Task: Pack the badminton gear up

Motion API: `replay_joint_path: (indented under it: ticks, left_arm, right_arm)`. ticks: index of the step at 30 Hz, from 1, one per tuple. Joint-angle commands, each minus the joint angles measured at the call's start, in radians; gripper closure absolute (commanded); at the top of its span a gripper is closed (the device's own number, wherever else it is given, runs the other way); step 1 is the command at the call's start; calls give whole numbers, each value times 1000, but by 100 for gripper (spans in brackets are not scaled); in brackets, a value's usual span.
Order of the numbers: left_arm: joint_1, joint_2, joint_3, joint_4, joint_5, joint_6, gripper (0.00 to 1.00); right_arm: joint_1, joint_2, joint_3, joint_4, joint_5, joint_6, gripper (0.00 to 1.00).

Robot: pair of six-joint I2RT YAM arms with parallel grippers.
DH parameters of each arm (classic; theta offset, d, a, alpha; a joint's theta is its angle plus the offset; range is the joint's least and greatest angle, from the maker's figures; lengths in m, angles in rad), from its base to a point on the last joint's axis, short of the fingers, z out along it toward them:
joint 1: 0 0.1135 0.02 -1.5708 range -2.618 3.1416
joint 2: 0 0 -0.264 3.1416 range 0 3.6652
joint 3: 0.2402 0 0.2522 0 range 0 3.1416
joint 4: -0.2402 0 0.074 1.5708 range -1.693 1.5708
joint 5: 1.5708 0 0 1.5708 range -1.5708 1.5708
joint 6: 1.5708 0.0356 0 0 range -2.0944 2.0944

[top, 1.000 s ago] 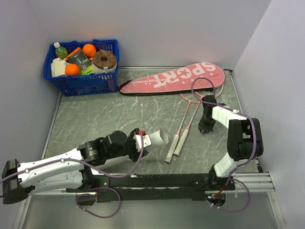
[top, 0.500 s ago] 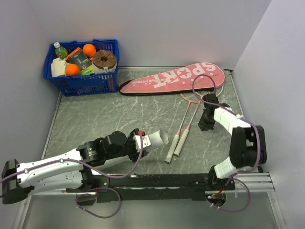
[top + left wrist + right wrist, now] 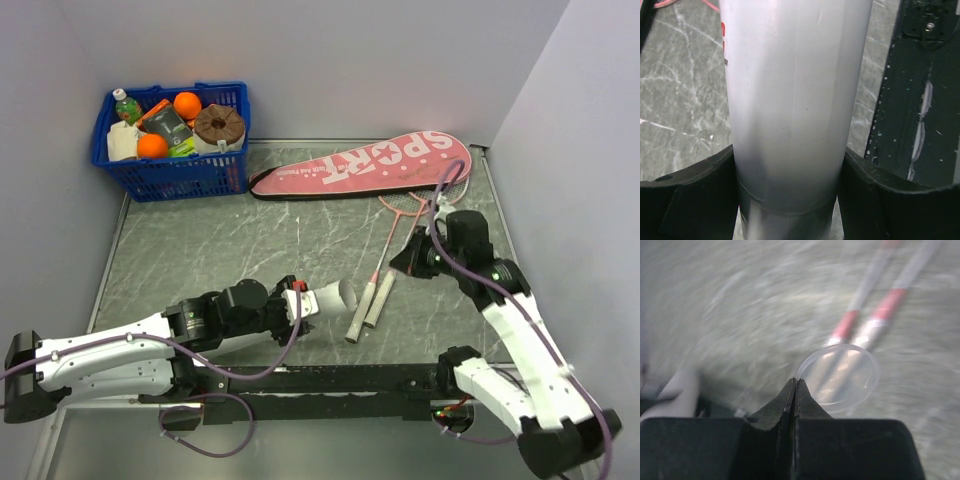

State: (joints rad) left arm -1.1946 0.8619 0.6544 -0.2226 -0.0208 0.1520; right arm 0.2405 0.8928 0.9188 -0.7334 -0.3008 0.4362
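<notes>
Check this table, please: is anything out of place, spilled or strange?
Nothing looks spilled or broken. One thing stands out: the clear round lid is off, pinched at its rim by the shut right hand, while the left hand holds the white tube, whose end looks open.

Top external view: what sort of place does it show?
Probably a robot lab test cell: plain white walls box in a grey marble-patterned table, two robot arms sit on a black rail at its near edge, and a blue basket and pink SPORT case lie as props.
</notes>
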Motion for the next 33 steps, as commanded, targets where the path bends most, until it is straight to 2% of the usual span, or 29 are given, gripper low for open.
replay_joint_path:
  ticks: [1,5,12,19,33]
  left_arm:
    - [-33,9,28,40,54,-15,99]
    - [-51,19,45,34,82,-17,99]
    - [-103,35,27,92,61,-48,99]
    - [-112,3,8,91,39,-48,99]
    - [-114,-3,11,85,32,-48,99]
  right_arm:
    - [138,-104,67,-14,-233,-7,98]
    - [220,-146,132,-35,-328,-16,100]
    - [252,-190,175,-64,-546,-62,100]
    - [316,-164,163,-129,-525,-97,100]
    - [476,-155,98,15,-442,22,100]
